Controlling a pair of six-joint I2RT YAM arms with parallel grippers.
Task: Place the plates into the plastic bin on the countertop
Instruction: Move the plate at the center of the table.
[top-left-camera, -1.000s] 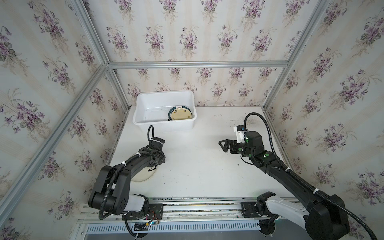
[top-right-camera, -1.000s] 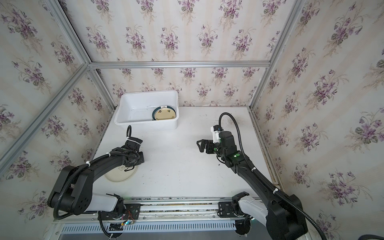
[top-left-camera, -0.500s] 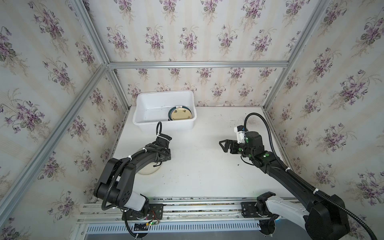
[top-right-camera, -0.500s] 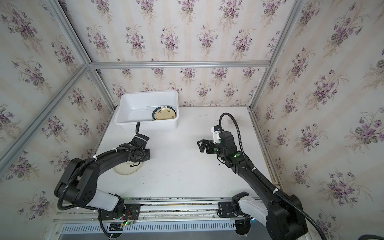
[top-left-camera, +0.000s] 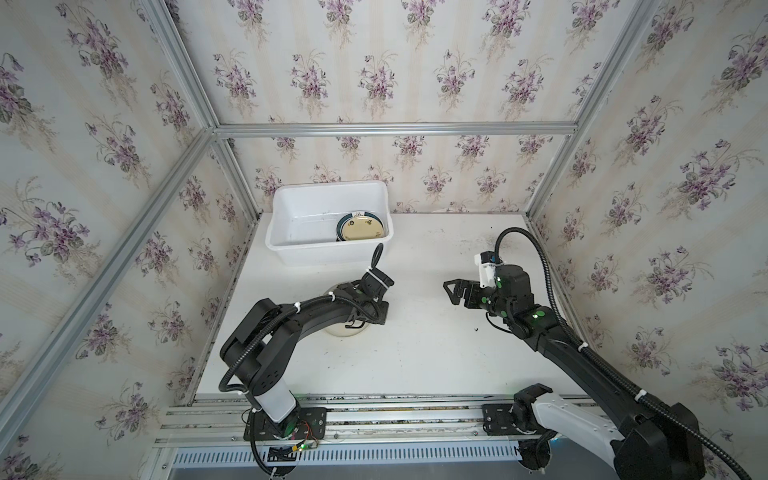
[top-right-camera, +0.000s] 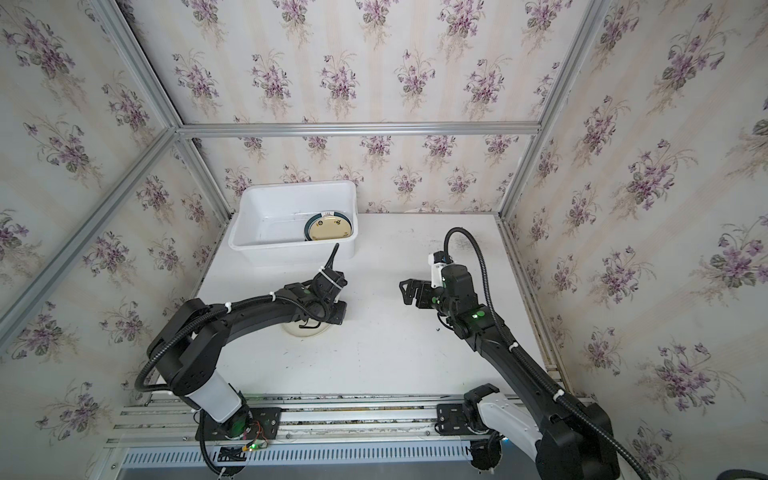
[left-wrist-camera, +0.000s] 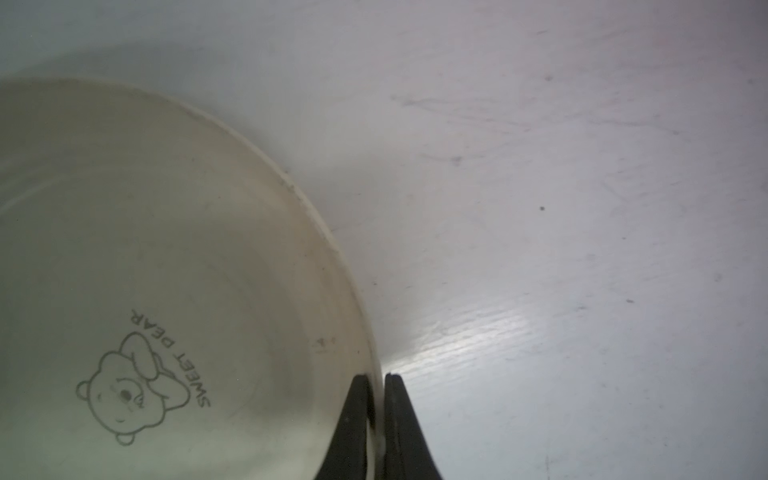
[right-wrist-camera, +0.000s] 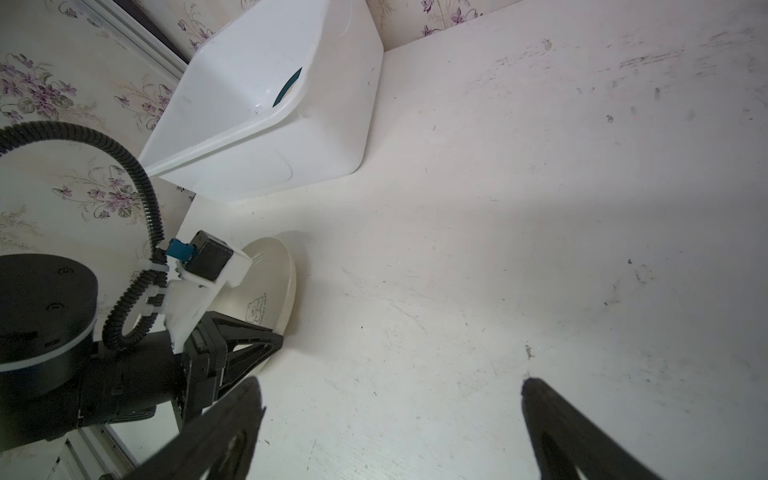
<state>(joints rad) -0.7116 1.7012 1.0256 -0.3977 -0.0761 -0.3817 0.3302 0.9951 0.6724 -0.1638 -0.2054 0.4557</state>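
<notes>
A cream plate (left-wrist-camera: 166, 270) with a small bear drawing has its rim pinched between the jaws of my left gripper (left-wrist-camera: 378, 382), which is shut on it. In both top views this plate (top-left-camera: 347, 330) (top-right-camera: 305, 330) shows mostly hidden under the left wrist (top-left-camera: 374, 307), left of the countertop's (top-left-camera: 436, 353) middle. In the right wrist view the plate (right-wrist-camera: 274, 282) looks tilted. The plastic bin (top-left-camera: 328, 249) (top-right-camera: 291, 249) stands at the back left with dark-green-rimmed plates (top-left-camera: 359, 227) (top-right-camera: 330, 227) inside. My right gripper (top-left-camera: 451, 291) (right-wrist-camera: 390, 395) hovers open and holds nothing, right of centre.
Papered walls with aluminium rails (top-left-camera: 232, 257) close in the countertop on the left, back and right. The arm bases sit on a rail (top-left-camera: 374, 415) along the front edge. The left arm (top-left-camera: 291, 324) stretches low over the front-left area.
My left gripper has carried the cream plate from the countertop's left edge rightward toward the middle and a little toward the bin. The right arm has moved slightly to the right.
</notes>
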